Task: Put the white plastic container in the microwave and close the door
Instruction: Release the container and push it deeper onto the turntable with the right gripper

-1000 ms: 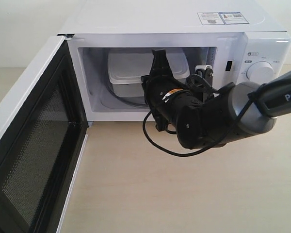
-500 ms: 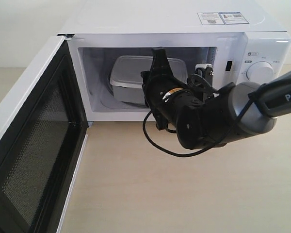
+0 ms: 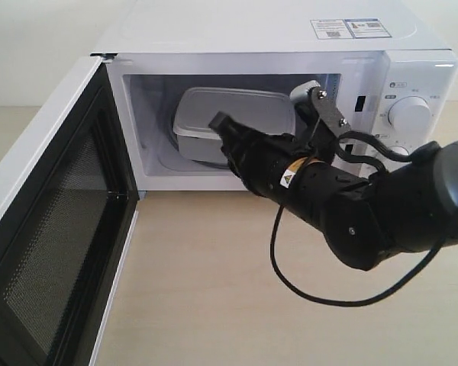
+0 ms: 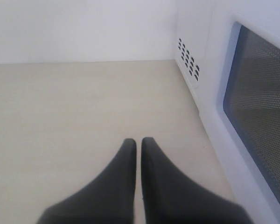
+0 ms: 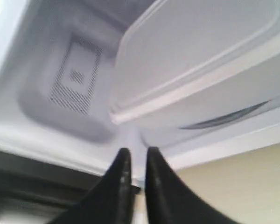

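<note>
The white plastic container (image 3: 237, 114) (image 5: 196, 51) lies lid-up inside the microwave (image 3: 259, 30), on the cavity floor. The door (image 3: 53, 229) stands swung wide open to the left, its dark mesh window facing inward. My right gripper (image 3: 217, 122) (image 5: 136, 151) is shut and empty, just outside the cavity mouth in front of the container's left end and apart from it. Over the table behind the open door, my left gripper (image 4: 138, 141) is shut on nothing, with the door's outer face (image 4: 256, 112) beside it. The exterior view does not show the left gripper.
The right arm's black body and looping cable (image 3: 290, 274) hang over the wooden table (image 3: 214, 305) in front of the microwave. A round knob (image 3: 410, 113) sits on the right panel. A perforated vent (image 5: 70, 79) marks the cavity's side wall.
The container sank onto the cavity floor and was let go. My right gripper then drew back out of the cavity, rolled sideways, and the arm swung lower and to the right.
</note>
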Action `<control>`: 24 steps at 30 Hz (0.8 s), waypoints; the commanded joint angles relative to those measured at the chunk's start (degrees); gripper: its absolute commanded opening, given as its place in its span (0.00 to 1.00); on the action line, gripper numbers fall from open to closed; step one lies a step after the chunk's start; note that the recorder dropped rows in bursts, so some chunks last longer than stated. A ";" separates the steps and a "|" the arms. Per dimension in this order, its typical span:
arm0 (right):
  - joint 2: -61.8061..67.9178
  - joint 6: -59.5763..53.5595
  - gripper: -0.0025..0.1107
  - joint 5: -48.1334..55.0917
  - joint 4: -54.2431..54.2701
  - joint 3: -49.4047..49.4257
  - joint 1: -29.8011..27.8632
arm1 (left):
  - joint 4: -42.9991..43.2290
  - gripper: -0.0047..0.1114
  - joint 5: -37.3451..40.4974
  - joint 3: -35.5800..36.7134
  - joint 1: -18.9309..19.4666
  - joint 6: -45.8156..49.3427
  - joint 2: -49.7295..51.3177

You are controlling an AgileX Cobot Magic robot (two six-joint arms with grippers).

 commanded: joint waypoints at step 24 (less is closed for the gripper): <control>9.82 -51.12 0.02 -4.78 9.40 -7.89 -0.23 | -0.01 0.08 -0.39 0.17 0.16 0.23 -0.18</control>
